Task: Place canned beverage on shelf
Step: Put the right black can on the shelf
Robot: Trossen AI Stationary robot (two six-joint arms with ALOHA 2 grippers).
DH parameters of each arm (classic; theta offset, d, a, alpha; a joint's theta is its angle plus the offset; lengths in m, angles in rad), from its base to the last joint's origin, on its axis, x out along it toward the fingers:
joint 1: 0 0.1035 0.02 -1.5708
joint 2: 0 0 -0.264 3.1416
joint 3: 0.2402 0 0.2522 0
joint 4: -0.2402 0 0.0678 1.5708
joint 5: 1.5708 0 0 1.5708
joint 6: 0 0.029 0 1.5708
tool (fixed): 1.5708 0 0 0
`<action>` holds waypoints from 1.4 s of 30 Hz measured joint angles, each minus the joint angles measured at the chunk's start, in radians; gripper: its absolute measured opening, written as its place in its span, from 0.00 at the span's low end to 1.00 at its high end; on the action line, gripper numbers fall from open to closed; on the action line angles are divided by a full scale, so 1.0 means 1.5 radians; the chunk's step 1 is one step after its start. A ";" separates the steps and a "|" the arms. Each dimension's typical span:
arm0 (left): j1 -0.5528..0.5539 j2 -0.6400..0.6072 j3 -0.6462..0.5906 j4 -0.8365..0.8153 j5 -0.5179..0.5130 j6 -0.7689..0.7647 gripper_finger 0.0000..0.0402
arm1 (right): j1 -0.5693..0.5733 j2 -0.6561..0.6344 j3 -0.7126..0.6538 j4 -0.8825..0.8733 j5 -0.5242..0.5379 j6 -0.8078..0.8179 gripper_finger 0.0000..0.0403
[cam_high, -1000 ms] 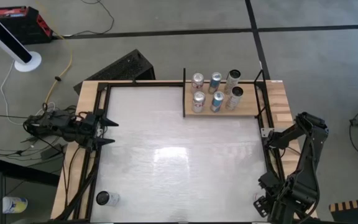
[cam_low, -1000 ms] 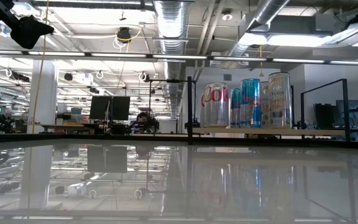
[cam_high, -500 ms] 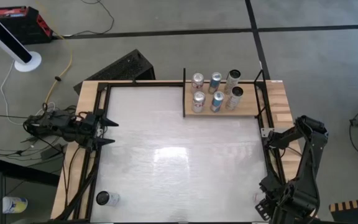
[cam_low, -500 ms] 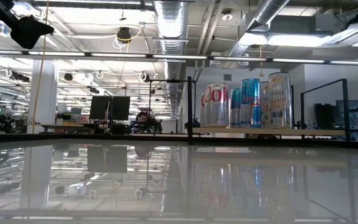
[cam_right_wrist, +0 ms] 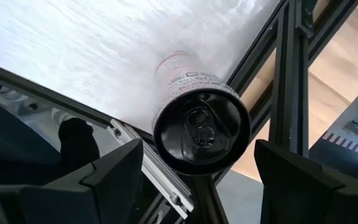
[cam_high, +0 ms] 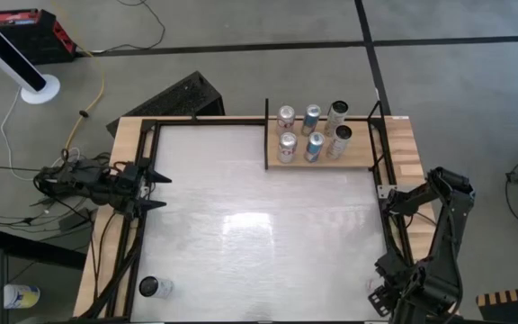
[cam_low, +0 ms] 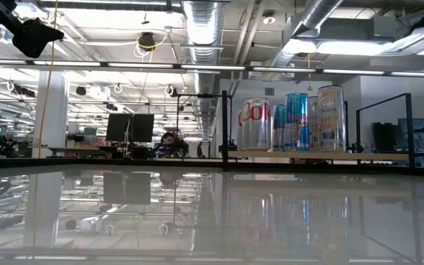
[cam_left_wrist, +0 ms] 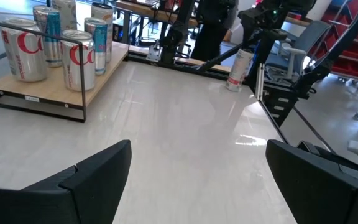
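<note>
The shelf (cam_high: 322, 155), a light wooden board with thin black posts, sits at the surface's (cam_high: 241, 225) far edge holding 6 cans (cam_high: 314, 130). A white can (cam_right_wrist: 199, 118) with a black top stands at the near right corner below the released right end effector (cam_right_wrist: 197, 177). The left end effector (cam_high: 156, 190), also released, waits at the left edge; another can (cam_high: 156, 287) stands at the near left corner.

white tabletop (cam_high: 259, 225): glossy, reflects ceiling lights | wooden edging strips (cam_high: 405, 148): along table sides | white fan stand (cam_high: 39, 88): floor, beyond far-left corner | red-black box (cam_high: 27, 22): floor, far left
</note>
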 joint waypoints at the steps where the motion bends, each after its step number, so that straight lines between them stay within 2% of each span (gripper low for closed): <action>1: 0.000 0.000 0.000 0.000 0.000 0.000 0.89 | 0.000 0.000 0.000 -0.003 0.000 0.002 0.82; 37: 0.000 0.000 0.000 0.000 0.000 0.000 0.89 | -0.006 0.033 0.000 -0.014 0.016 -0.006 0.82; 42: 0.000 0.000 0.000 0.000 0.000 0.000 0.89 | -0.013 0.033 0.000 -0.017 0.014 -0.022 0.79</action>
